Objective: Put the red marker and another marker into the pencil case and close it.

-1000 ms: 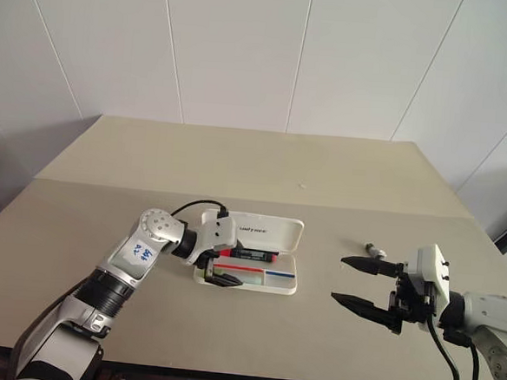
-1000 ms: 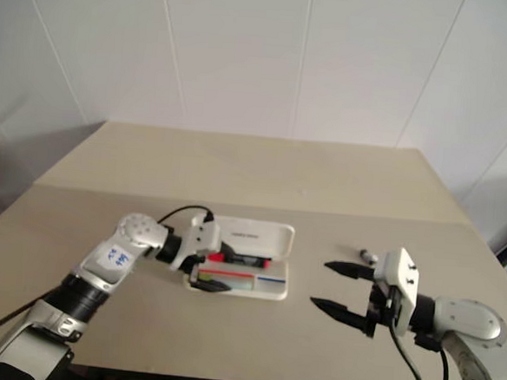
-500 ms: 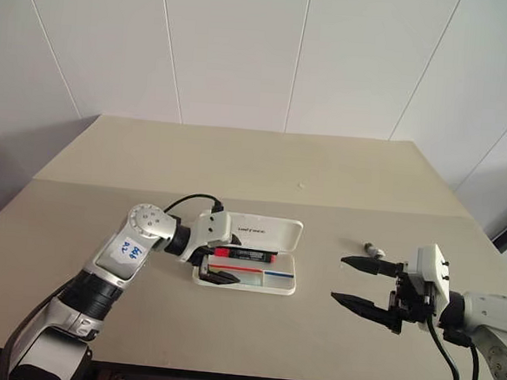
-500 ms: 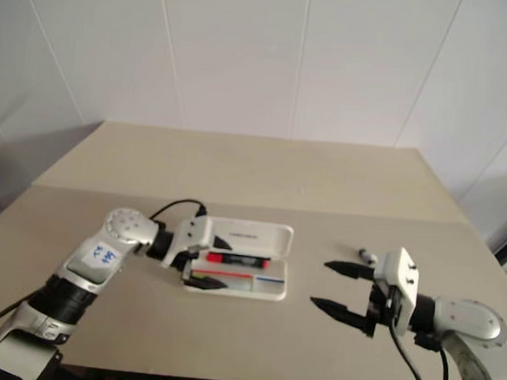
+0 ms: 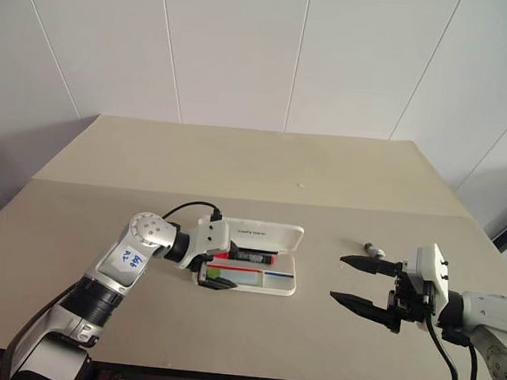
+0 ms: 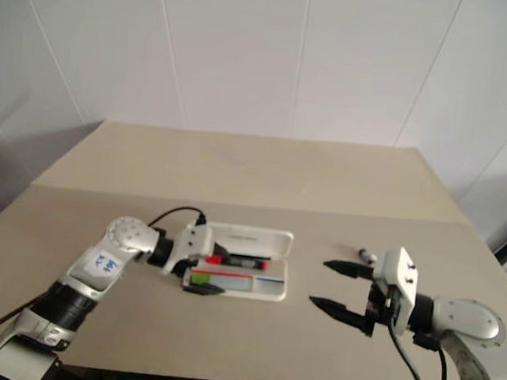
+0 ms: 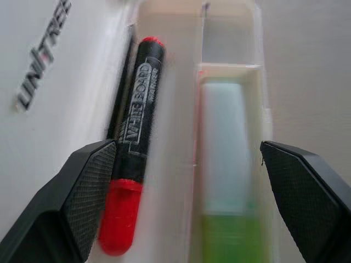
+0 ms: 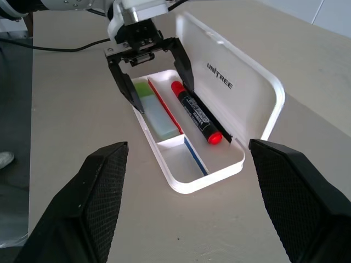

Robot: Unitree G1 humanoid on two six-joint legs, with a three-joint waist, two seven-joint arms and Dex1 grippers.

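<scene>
The pencil case (image 8: pixel 230 87) lay open mid-table, the red marker (image 8: pixel 195 113) and a green-and-white block (image 8: pixel 153 108) inside; the left gripper (image 8: pixel 149 71) hovered wide open, empty, over it; the right gripper (image 5: pixel 362 284) gaped empty near the table's right edge.

The left gripper (image 5: pixel 214 270) sits left of centre in the head view, arm bent in from the lower left, its 2 fingers spread wide. The right gripper (image 5: pixel 358 281) hovers at lower right, fingers apart, pointing left.
</scene>
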